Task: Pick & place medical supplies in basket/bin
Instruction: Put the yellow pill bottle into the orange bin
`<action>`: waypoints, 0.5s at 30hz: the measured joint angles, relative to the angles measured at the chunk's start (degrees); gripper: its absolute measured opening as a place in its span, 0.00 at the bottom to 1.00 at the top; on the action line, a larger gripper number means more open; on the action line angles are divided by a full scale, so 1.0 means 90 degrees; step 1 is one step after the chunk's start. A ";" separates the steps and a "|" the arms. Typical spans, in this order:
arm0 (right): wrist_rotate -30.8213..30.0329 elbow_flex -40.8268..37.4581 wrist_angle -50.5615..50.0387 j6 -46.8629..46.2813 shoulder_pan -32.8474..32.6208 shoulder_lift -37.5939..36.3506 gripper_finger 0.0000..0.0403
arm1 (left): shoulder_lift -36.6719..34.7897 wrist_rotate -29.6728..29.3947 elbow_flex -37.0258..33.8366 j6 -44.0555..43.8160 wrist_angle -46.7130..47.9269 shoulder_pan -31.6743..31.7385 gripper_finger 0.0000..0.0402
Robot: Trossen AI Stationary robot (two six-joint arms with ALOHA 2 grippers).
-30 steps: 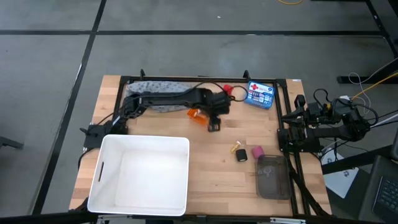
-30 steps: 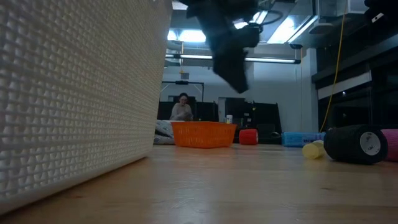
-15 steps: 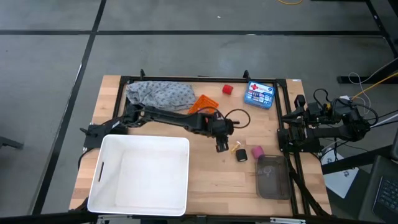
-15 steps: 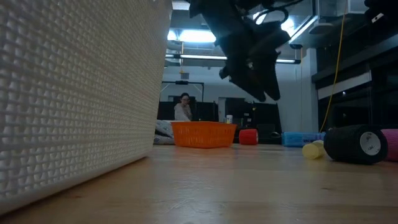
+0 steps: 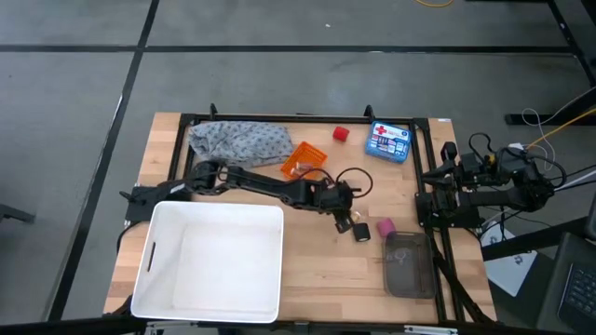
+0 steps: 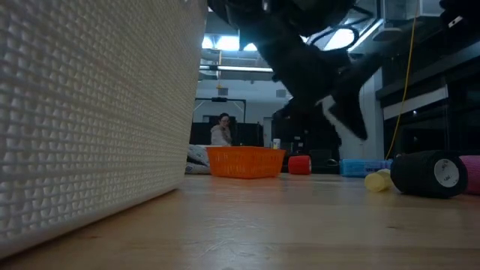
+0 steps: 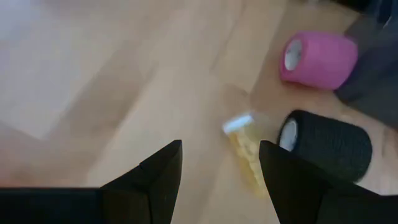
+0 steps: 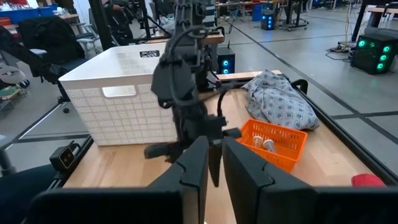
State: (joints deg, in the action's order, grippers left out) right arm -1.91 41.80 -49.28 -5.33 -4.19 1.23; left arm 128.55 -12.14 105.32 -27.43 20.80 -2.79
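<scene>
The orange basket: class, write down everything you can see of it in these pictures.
The orange basket is small, square and bright, seemingly plastic, with latticed sides. It stands upright on the wooden table, at an angle to the table's edges, towards the far side, close beside the grey patterned cloth. From the right wrist view, a few small pieces lie inside it. No gripper touches it; the left gripper hovers nearer the black roll.

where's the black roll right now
In the high view the black roll lies on the table right of centre, beside the pink roll, just past the left end effector.
</scene>
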 joint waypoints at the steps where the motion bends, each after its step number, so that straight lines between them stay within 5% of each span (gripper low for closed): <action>1: 0.0004 0.0000 0.0006 0.0000 -0.0004 -0.0002 0.13 | 0.0067 -0.0084 -0.0012 -0.0134 0.0022 -0.0041 0.53; 15: 0.0534 0.0000 0.0024 0.0176 -0.0005 0.0001 0.13 | 0.0205 -0.0860 -0.0007 -0.1382 -0.0328 -0.0510 0.53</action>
State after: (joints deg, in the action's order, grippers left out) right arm 2.90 41.80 -49.06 -3.74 -4.23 1.23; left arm 130.40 -19.88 105.25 -39.87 17.85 -7.38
